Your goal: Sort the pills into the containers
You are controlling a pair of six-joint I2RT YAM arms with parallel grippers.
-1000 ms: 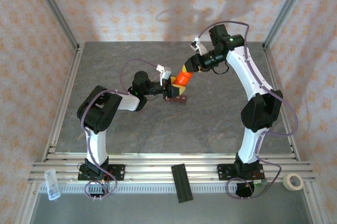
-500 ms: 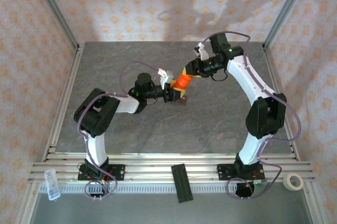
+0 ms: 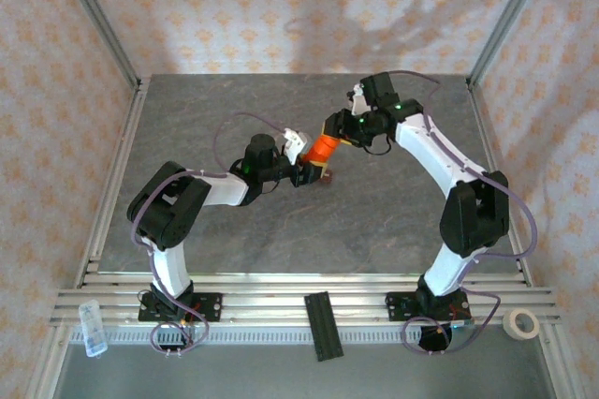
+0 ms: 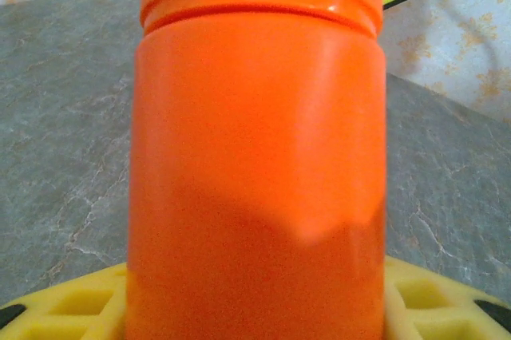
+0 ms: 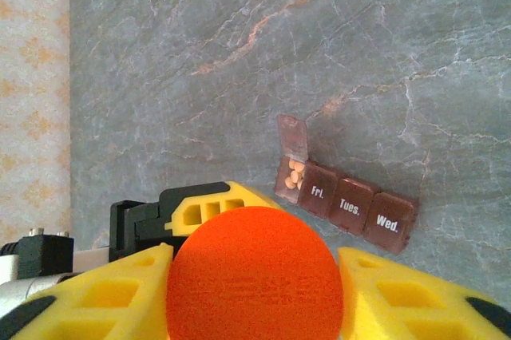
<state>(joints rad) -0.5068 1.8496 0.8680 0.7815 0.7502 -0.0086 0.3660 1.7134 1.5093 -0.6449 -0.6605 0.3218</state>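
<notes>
Your left gripper point(image 3: 304, 172) is clamped around the orange bottle point(image 4: 255, 156), right gripper point(image 3: 331, 135) pinching its cap point(image 5: 254, 276). The containers point(image 5: 347, 204) sit flat near the table's point(image 5: 239, 37) middle, well off every edge, end lid point(image 5: 293, 136) flipped up, pills point(image 5: 295, 174) inside.

Both arms reach inward, left gripper point(image 3: 307, 170) and right gripper point(image 3: 334, 130) each clamped on 1 orange bottle point(image 3: 323, 147)

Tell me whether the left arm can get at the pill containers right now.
Probably not: the left hand is closed on the orange bottle, which the right hand grips too. The pill containers lie uncovered nearby.
</notes>
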